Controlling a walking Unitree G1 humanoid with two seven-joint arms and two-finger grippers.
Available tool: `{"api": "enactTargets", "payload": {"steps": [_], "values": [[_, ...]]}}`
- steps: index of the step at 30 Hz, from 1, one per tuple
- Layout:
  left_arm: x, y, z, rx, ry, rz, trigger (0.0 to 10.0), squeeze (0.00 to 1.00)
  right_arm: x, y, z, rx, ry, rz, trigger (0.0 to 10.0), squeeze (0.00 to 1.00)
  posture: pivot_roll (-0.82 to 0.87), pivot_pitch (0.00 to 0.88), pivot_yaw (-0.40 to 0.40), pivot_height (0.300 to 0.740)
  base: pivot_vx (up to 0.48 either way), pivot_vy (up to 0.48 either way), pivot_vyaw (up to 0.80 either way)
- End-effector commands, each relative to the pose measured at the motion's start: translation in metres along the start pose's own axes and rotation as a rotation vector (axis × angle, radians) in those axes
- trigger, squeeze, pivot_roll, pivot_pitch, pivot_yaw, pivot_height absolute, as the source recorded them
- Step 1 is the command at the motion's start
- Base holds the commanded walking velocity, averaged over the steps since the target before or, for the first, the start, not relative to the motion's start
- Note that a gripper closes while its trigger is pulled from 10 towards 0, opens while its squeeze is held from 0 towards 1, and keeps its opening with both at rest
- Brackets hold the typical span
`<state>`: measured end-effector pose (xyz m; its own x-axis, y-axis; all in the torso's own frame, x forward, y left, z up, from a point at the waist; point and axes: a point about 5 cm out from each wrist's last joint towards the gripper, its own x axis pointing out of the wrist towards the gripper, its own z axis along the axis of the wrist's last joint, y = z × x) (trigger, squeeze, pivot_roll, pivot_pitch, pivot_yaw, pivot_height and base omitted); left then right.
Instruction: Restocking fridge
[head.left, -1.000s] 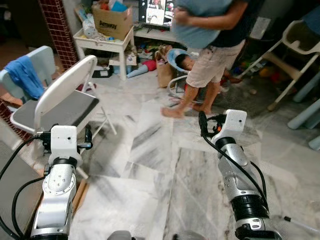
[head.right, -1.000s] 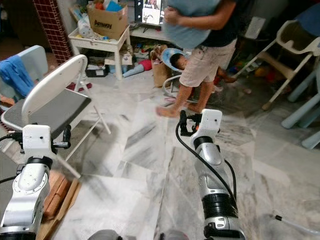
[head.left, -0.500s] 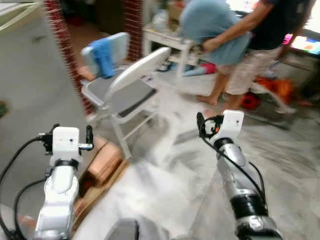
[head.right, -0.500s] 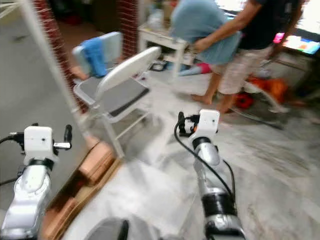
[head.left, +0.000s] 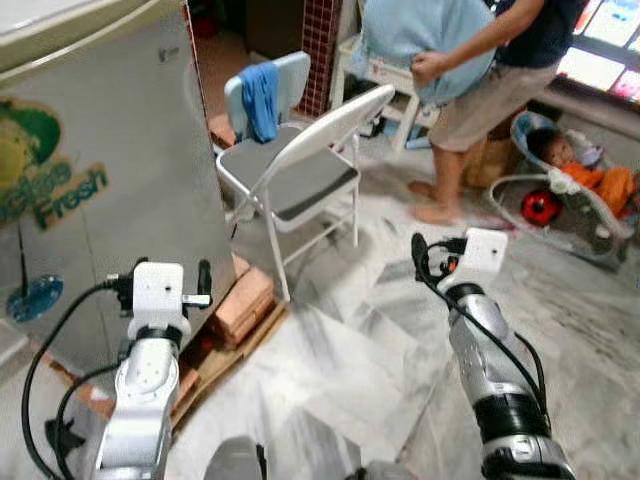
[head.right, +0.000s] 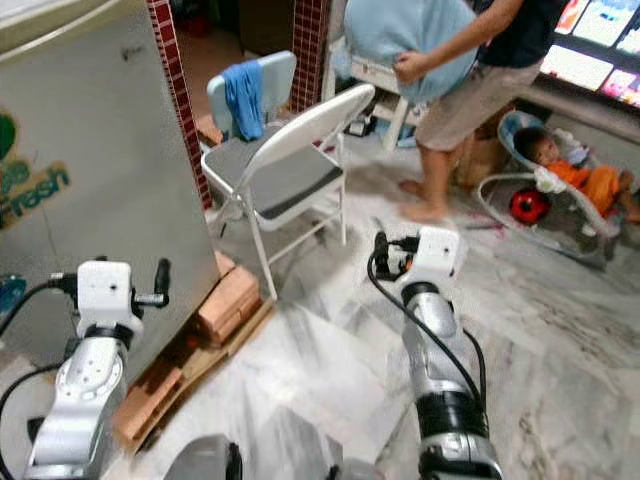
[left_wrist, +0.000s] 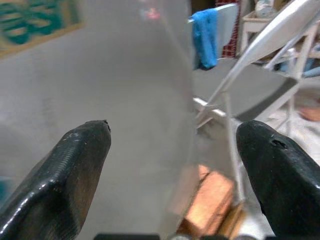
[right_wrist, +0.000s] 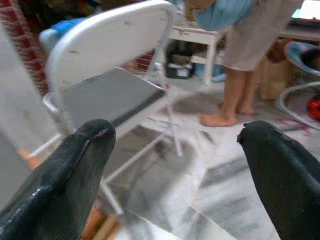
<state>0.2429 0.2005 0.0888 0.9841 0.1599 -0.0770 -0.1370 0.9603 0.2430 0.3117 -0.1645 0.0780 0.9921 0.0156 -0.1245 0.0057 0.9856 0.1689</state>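
Marble floor (head.left: 330, 350) runs across a cluttered room, grey-veined and pale. Largest on it is the fridge (head.left: 110, 180), a silver-grey slab with green lettering on its face, standing at the floor's left side on bricks (head.left: 243, 300) and wooden slats. Just beside its far edge stands a white folding chair (head.left: 305, 165) with a grey seat, and behind that a pale blue chair with a blue cloth (head.left: 261, 98) draped over its back. Further off a person (head.left: 480, 70) in tan shorts stands barefoot, holding a light blue bundle, near a baby bouncer (head.left: 565, 185) at the floor's far right.

Both silver arms are raised before the robot. The left tool (left_wrist: 175, 165) is released, its two black fingers (left_wrist: 75, 170) spread wide, pointing at the fridge's front and edge without touching it. The right tool (right_wrist: 175, 165) is likewise released, fingers (right_wrist: 65, 175) wide apart, held over bare floor and pointing toward the folding chair, well apart from the fridge.
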Motion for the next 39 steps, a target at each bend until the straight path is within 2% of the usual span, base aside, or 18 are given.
{"api": "enactTargets", "payload": {"steps": [1, 11, 18, 26, 31, 39], "values": [[-0.001, -0.004, 0.001, -0.004, 0.002, -0.014, 10.0, 0.00, -0.002, -0.009, -0.002, 0.003, 0.009, -0.032, 10.0, 0.00, 0.07, 0.005, -0.079, 0.740, 0.000, 0.424, 0.00], [0.000, -0.004, 0.001, -0.002, 0.001, -0.012, 10.0, 0.00, -0.001, -0.009, -0.002, 0.012, 0.009, -0.030, 10.0, 0.00, 0.07, 0.007, -0.079, 0.740, 0.000, 0.424, 0.00], [0.001, 0.004, 0.001, 0.013, 0.002, 0.020, 10.0, 0.00, 0.001, -0.008, 0.003, 0.007, -0.012, -0.008, 10.0, 0.00, 0.08, 0.006, -0.081, 0.740, 0.000, 0.000, 0.00], [-0.001, 0.016, -0.002, 0.026, -0.011, 0.097, 10.0, 0.00, 0.001, -0.007, 0.002, 0.008, -0.008, 0.004, 10.0, 0.00, 0.07, 0.004, -0.087, 0.740, 0.000, 0.000, 0.80], [-0.003, 0.016, -0.006, 0.023, 0.015, 0.075, 10.0, 0.00, 0.001, -0.007, 0.001, 0.010, 0.000, 0.000, 10.0, 0.00, 0.07, 0.008, -0.089, 0.740, 0.000, 0.000, 0.74], [0.000, 0.014, -0.002, 0.024, 0.005, 0.046, 10.0, 0.00, 0.002, -0.007, -0.003, 0.015, 0.011, -0.011, 10.0, 0.00, 0.09, 0.000, -0.075, 0.740, 0.000, 0.000, 0.00]]}}
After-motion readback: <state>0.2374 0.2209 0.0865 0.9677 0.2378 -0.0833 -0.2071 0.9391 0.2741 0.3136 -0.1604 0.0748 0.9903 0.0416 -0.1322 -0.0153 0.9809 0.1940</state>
